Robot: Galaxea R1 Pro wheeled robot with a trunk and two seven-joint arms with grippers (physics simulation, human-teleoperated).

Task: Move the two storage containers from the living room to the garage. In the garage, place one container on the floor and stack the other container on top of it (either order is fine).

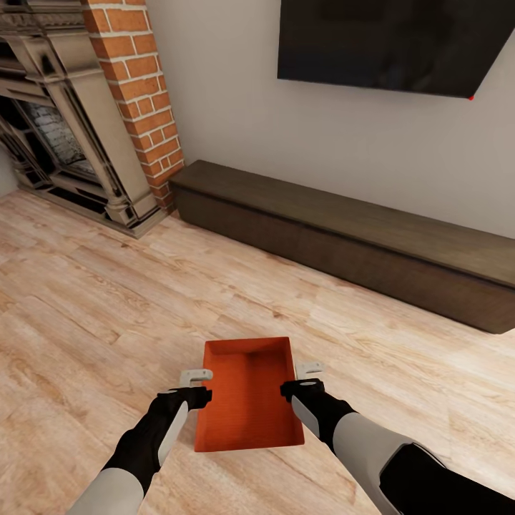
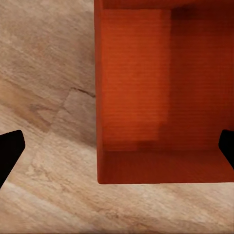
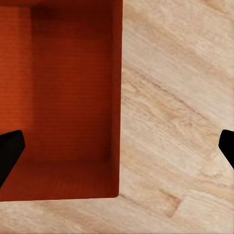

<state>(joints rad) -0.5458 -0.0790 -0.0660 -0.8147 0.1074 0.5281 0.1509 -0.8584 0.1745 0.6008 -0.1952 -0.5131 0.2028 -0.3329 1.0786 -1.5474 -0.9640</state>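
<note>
One orange-red storage container lies open side up on the light wood plank floor of the living room, just in front of me. My left gripper is at its left long wall and stands open. In the left wrist view the dark fingertips are spread wide, with the container wall between them. My right gripper is at the right long wall, also open. In the right wrist view it straddles the edge of the container. Neither gripper clamps the walls.
A long low dark wood bench runs along the wall ahead, under a wall TV. A brick column and fireplace stand at the far left. Wood floor spreads around the container.
</note>
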